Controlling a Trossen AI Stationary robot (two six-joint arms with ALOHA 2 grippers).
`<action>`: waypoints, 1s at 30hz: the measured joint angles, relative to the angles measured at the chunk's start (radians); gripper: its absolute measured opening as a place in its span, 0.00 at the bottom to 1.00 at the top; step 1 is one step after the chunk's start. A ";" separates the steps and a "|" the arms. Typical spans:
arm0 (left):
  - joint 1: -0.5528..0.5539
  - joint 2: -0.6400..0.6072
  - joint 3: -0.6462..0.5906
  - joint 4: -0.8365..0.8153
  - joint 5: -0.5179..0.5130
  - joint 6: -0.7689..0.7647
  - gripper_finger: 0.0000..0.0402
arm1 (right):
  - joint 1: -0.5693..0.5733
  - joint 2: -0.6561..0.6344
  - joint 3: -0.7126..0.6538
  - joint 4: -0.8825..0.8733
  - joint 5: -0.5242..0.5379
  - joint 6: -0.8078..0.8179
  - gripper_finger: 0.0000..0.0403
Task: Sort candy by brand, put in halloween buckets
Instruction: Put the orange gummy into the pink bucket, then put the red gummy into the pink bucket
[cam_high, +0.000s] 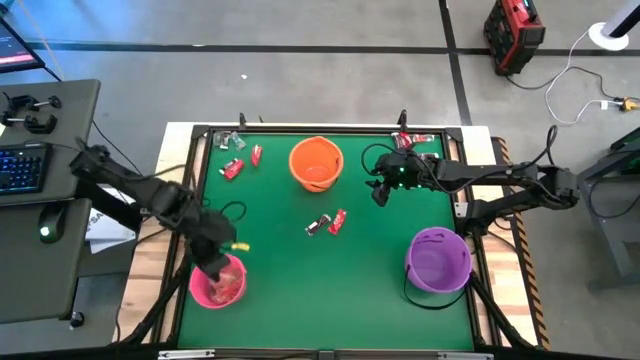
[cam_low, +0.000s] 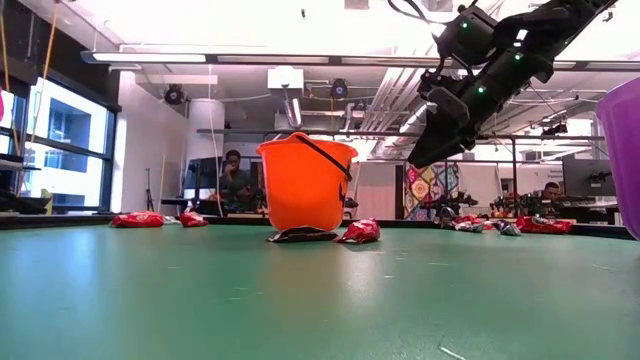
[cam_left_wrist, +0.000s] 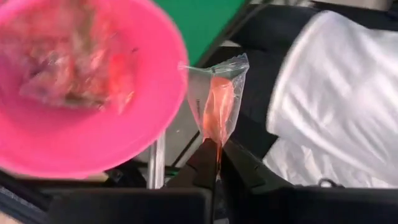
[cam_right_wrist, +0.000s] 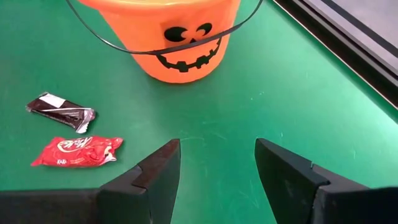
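My left gripper (cam_high: 214, 264) hangs over the pink bucket (cam_high: 218, 283) at the table's near left, shut on a clear-wrapped orange-red candy (cam_left_wrist: 219, 102). The pink bucket (cam_left_wrist: 74, 87) holds several wrapped candies. My right gripper (cam_right_wrist: 217, 167) hovers open, with nothing between its fingers, above the green mat just right of the orange bucket (cam_high: 316, 163). A dark candy (cam_right_wrist: 61, 111) and a red candy (cam_right_wrist: 78, 151) lie on the mat mid-table. The purple bucket (cam_high: 437, 258) stands at the near right. My left gripper pinches one end of the clear wrapper (cam_left_wrist: 216, 138) between its two fingers (cam_left_wrist: 202, 165). The candy sticks out past the fingertips, along their line. It is lifted clear, right beside the pink bucket's rim (cam_left_wrist: 177, 93).
More candies lie near the far edge: red ones (cam_high: 232, 168) (cam_high: 257, 153) at the far left, and a small pile (cam_high: 412, 138) at the far right. The orange bucket's thin handle (cam_right_wrist: 124, 46) hangs down its front. Green mat lies bare between the buckets.
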 joint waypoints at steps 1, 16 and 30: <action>-0.019 0.013 -0.002 -0.002 -0.010 -0.031 0.01 | 0.000 0.000 0.000 0.000 0.000 0.005 0.49; 0.007 -0.001 -0.062 -0.007 0.034 -0.044 0.38 | 0.000 0.000 0.000 0.016 0.000 0.031 0.49; 0.497 -0.001 -0.061 -0.014 0.014 0.489 0.50 | 0.000 0.000 0.000 0.112 -0.009 0.123 0.49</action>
